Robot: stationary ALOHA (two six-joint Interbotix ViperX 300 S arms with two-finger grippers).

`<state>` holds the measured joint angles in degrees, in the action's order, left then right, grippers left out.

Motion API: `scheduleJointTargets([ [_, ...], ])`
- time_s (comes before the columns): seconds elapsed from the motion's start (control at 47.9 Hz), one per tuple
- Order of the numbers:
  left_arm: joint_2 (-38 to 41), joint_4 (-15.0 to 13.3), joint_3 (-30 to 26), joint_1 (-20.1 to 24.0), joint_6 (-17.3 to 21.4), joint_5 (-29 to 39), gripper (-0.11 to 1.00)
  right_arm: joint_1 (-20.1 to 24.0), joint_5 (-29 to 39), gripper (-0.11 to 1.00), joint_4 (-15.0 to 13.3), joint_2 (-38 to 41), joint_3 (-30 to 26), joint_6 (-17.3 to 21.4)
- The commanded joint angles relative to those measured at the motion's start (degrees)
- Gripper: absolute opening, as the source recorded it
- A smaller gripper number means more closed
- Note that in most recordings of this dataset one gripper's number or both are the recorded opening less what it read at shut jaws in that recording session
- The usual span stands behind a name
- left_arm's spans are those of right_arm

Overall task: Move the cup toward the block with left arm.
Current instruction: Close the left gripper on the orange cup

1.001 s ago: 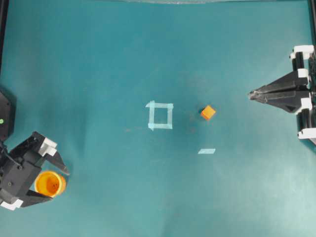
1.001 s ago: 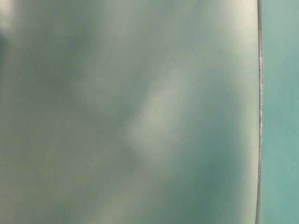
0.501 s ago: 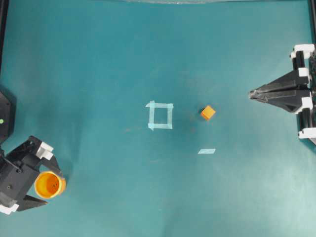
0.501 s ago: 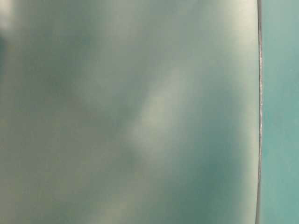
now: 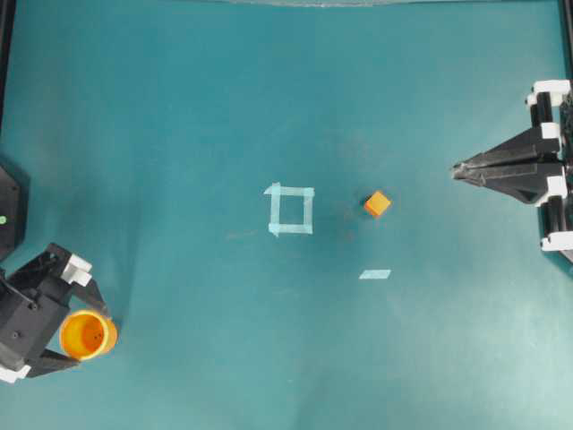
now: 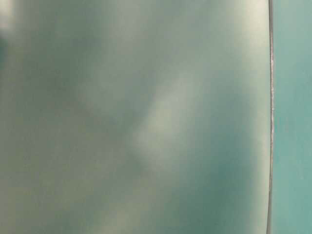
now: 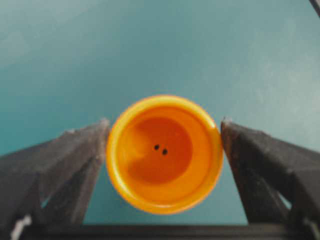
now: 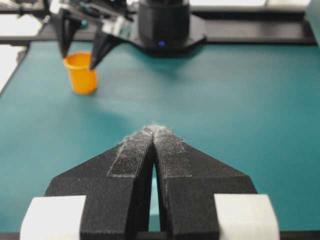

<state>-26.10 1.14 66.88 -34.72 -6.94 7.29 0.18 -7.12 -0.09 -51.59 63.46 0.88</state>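
The cup (image 5: 88, 334) is standing upright at the table's (image 5: 224, 107) near-left corner, well apart from the block (image 5: 377, 204), so the move is not yet made. The left gripper (image 5: 79, 330) is straddling the cup, jaws spread wide and not clamping it. The right gripper (image 5: 458, 170) is sitting pinched closed, holding nothing.
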Motion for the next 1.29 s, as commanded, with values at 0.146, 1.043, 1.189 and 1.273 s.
scheduleJointTargets([
  [0.146, -0.18, -0.09, 0.18, -0.18, 0.09, -0.88, 0.88, 0.09, -0.26, 0.0, 0.09, 0.09, -1.85, 0.09],
  [1.043, 4.83, -0.09, 1.93, -0.62, -5.54, -8.09, 0.88, 0.09, -0.26, 0.0, 0.09, 0.62, -2.81, 0.18],
  [1.189, 5.36, -0.18, 2.02, -0.62, -6.5, -8.61, 0.88, 0.09, -0.26, 0.0, 0.09, 0.62, -2.81, 0.18],
  [1.273, 5.71, -0.09, 2.11, -0.62, -6.59, -8.79, 0.88, 0.09, -0.26, 0.0, 0.09, 0.7, -2.9, 0.18],
])
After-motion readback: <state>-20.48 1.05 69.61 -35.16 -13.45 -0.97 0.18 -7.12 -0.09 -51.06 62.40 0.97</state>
